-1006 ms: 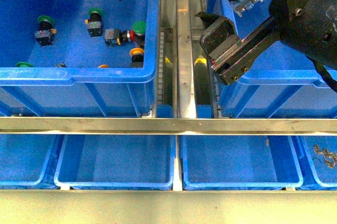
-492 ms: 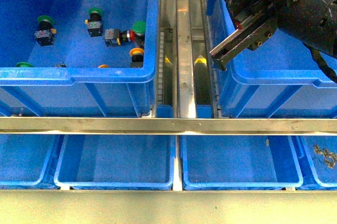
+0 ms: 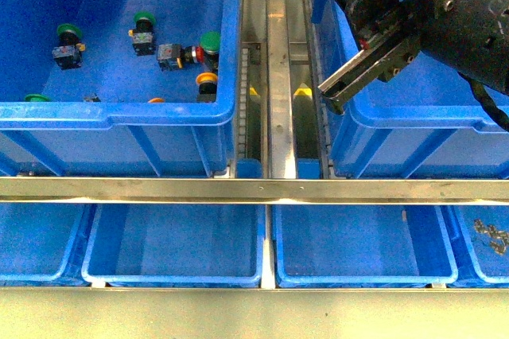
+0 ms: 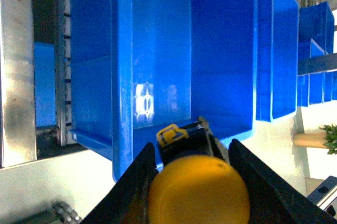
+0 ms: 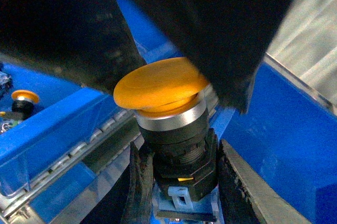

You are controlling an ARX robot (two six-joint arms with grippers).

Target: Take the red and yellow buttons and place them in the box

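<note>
Holding the same yellow button, both hands are mid-transfer. The right hand point(image 5: 179, 182) pinches the yellow button point(image 5: 160, 90) by its black body between two fingers; in the front view this hand point(image 3: 362, 68) hangs over the near-left rim of the right crate point(image 3: 413, 120), the apparent box. The left hand point(image 4: 192, 182) is at the cap of the same yellow button point(image 4: 199, 192), blue crate walls beyond; where it hangs relative to the box I cannot tell.

Judged progress: one button lifted, not yet released — the box interior is largely hidden.

Count in the left crate point(image 3: 119, 112): three green-capped switches plus a green sliver at the near wall; one yellow button point(image 3: 207, 79); one orange sliver, unclear; one dark switch with a red part point(image 3: 179, 55), possibly the red button. At least one yellow and the red remain.
</note>
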